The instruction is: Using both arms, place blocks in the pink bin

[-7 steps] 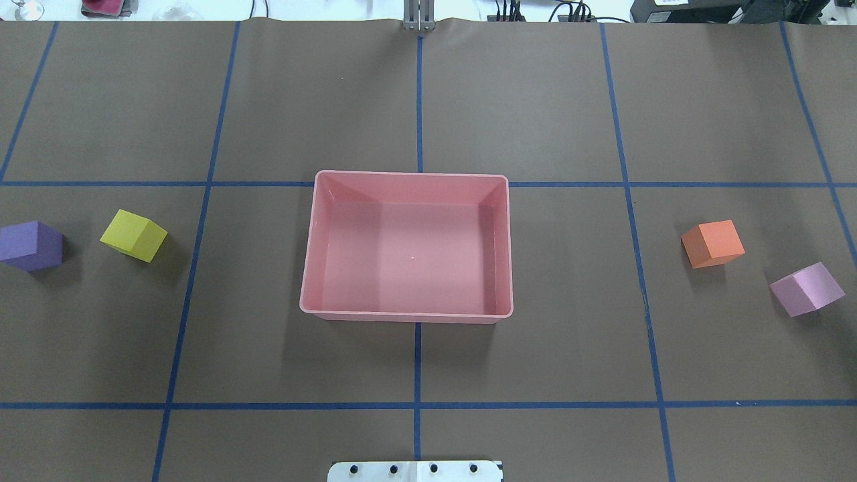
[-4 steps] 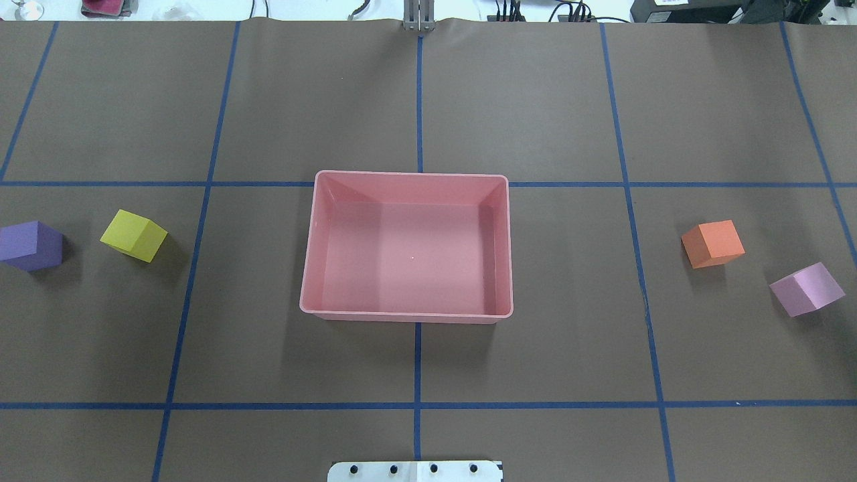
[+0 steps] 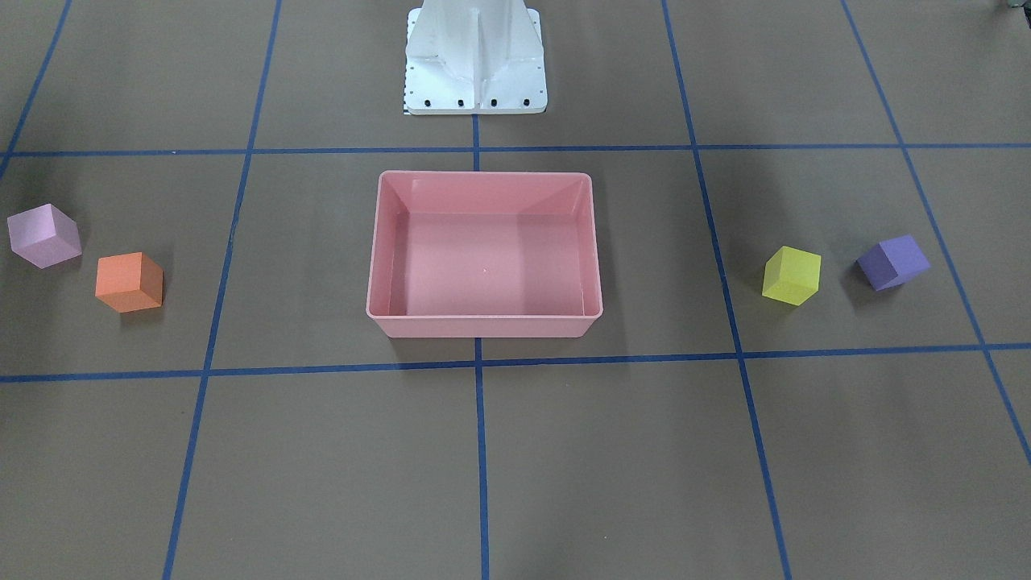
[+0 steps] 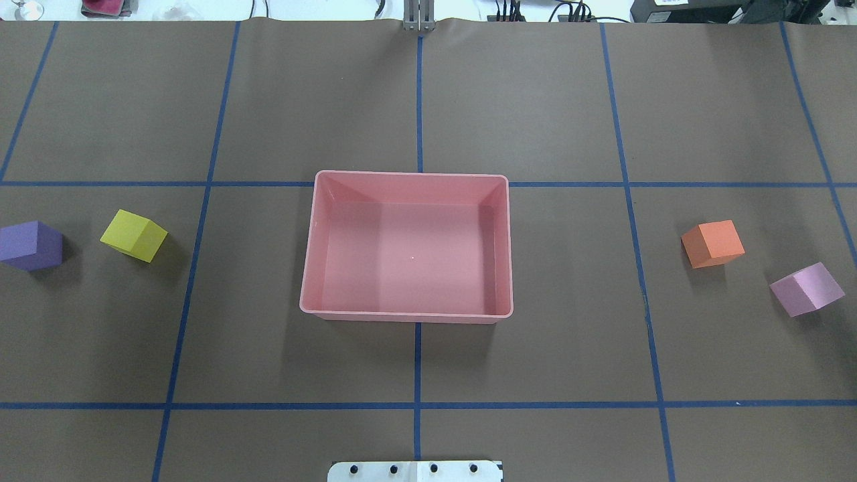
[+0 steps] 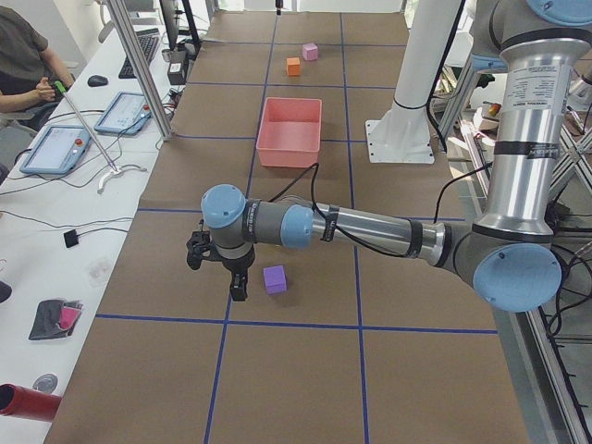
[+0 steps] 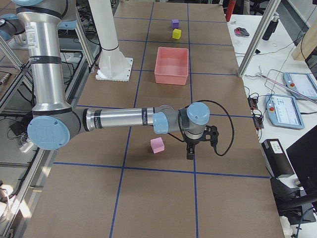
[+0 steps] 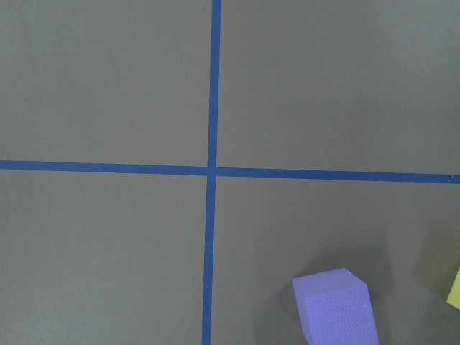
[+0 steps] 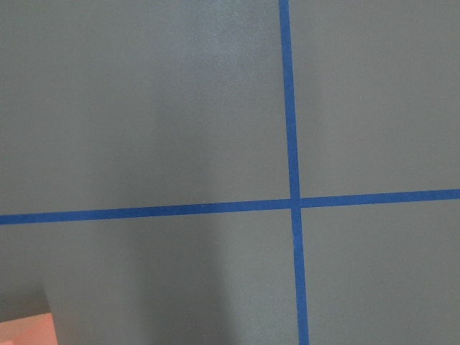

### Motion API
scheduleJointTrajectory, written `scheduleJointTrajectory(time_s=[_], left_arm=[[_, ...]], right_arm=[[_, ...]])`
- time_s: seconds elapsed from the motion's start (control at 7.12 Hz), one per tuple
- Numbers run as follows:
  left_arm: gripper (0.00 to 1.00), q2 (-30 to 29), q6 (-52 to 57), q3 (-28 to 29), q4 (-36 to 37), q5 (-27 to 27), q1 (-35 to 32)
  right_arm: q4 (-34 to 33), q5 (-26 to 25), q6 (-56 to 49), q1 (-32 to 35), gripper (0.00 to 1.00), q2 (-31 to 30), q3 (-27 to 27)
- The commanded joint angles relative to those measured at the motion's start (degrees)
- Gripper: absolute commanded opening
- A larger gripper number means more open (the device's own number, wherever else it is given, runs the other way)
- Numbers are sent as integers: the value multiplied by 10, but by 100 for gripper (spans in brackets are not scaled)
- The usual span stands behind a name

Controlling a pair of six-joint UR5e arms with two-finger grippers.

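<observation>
**Layout of the task's things, read left to right across the overhead view.** The purple block (image 4: 30, 246) and the yellow block (image 4: 134, 235) sit near each other on the robot's left. The pink bin (image 4: 408, 178) stands at the centre of the table (image 4: 535, 348) and holds no block. The orange block (image 4: 713, 244) and the pink-lilac block (image 4: 807, 288) sit on the robot's right. All four blocks rest on the table, well apart from the bin.

The left gripper (image 5: 237, 289) hangs just beside the purple block, on the side away from the robot's base, not over it. The right gripper (image 6: 189, 151) hangs likewise beside the pink-lilac block. Each arm is thus nearest the outermost block on its own side.

Being cubes, the blocks have no long axis, but their faces stand askew to the blue tape lines (image 4: 418, 361). Each wrist therefore probably has to shift back toward the base side and turn square to a pair of faces before descending.

The fingers are spread on both grippers, though both grippers appear only in the side views. The overhead and front-facing views show every block and the bin but neither arm. The left wrist view confirms the offset, with the purple block at its lower right. The right wrist view shows only a pale orange corner at its lower left edge.
</observation>
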Motion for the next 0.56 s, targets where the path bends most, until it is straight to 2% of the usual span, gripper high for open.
scheduleJointTrajectory(time_s=[0.0, 0.14, 0.28, 0.42], left_arm=[[100, 0, -4, 2, 0, -1, 0], [100, 0, -2, -3, -3, -1, 1], [100, 0, -2, -3, -29, -1, 1], [100, 0, -3, -2, -36, -1, 4]], right_arm=[[27, 2, -4, -21, 100, -4, 1], [73, 3, -3, -39, 100, -23, 10], [157, 2, -1, -66, 100, -71, 22], [213, -2, 3, -81, 100, -99, 24]])
